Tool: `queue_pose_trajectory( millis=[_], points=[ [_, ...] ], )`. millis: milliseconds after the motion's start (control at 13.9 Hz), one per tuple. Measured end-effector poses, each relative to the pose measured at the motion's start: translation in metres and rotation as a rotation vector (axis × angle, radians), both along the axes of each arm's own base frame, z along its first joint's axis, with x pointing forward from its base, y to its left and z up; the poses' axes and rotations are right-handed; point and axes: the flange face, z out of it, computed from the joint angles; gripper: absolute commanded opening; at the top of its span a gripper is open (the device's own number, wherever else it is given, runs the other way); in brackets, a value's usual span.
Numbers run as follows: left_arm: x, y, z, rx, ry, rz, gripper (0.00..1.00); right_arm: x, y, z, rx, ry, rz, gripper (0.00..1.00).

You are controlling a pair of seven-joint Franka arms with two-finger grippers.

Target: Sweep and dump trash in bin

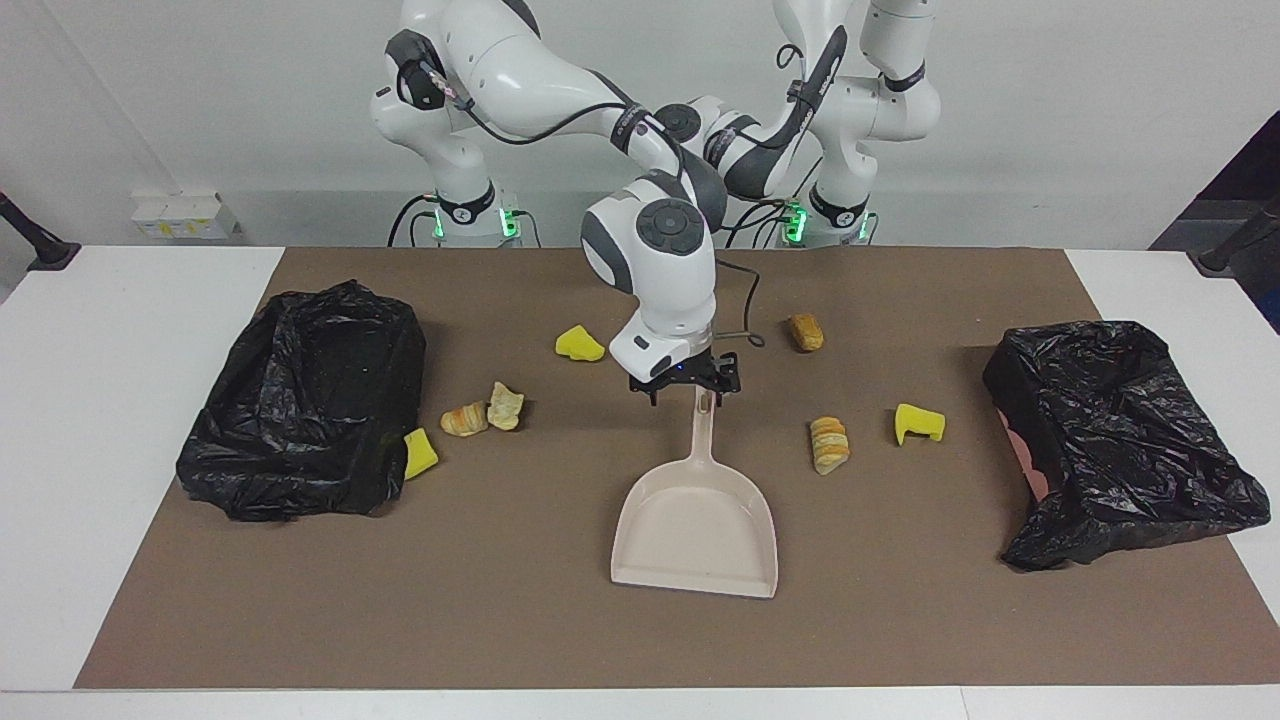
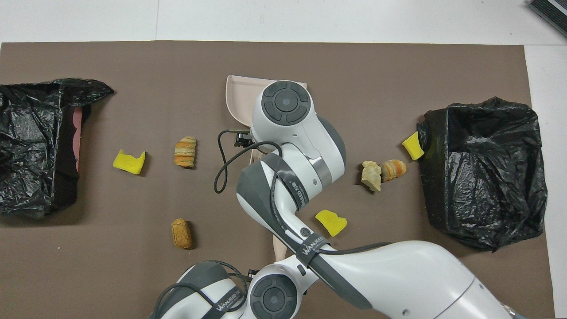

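My right gripper (image 1: 686, 395) stands open, low over the handle end of the beige dustpan (image 1: 695, 530), which lies mid-mat with its mouth away from the robots. My left gripper is hidden by the arms in both views, over the brush; only a stretch of the brush handle (image 2: 278, 243) shows. The trash lies scattered: a yellow sponge (image 1: 579, 344), two tan lumps (image 1: 485, 413), a yellow chunk (image 1: 420, 452) against a bin, a tan piece (image 1: 805, 332), a striped piece (image 1: 829, 444) and another yellow sponge (image 1: 919, 423).
Two bins lined with black bags stand on the brown mat (image 1: 900, 620): one (image 1: 310, 400) toward the right arm's end, the other (image 1: 1120, 430) toward the left arm's end. The right arm stretches across the mat's middle above the brush.
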Motion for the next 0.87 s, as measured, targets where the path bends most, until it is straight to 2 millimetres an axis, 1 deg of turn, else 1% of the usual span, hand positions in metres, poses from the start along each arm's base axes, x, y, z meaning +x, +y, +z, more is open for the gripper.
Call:
queue_pose_trajectory(
  millis=[72,216,361,433,505,649,721,865],
  points=[
    [-0.001,0.001,-0.001,0.005,0.006,-0.023,0.02,0.002,0.003,-0.008,-0.002,-0.004,0.003,1.0],
    [-0.002,0.003,-0.003,0.013,0.02,-0.078,0.02,0.001,0.008,-0.024,-0.037,-0.009,0.025,1.0],
    [-0.002,0.004,-0.003,0.019,0.029,-0.105,0.0,-0.002,0.014,-0.035,-0.057,-0.007,0.043,0.81],
    [-0.003,0.005,-0.003,0.024,0.033,-0.112,0.0,-0.003,0.015,-0.036,-0.058,-0.006,0.046,0.8],
    [-0.003,0.006,-0.002,0.029,0.038,-0.121,0.0,-0.003,0.016,-0.035,-0.058,-0.007,0.046,0.71],
    [-0.004,0.008,-0.001,0.046,0.055,-0.146,0.0,-0.002,0.016,-0.033,-0.056,-0.011,0.045,0.23],
    [-0.003,0.009,0.003,0.059,0.07,-0.161,0.0,-0.002,0.016,-0.032,-0.055,-0.012,0.045,0.02],
    [0.006,0.016,0.014,0.085,0.106,-0.183,0.0,-0.003,0.017,-0.032,-0.057,-0.011,0.047,0.0]
  ],
)
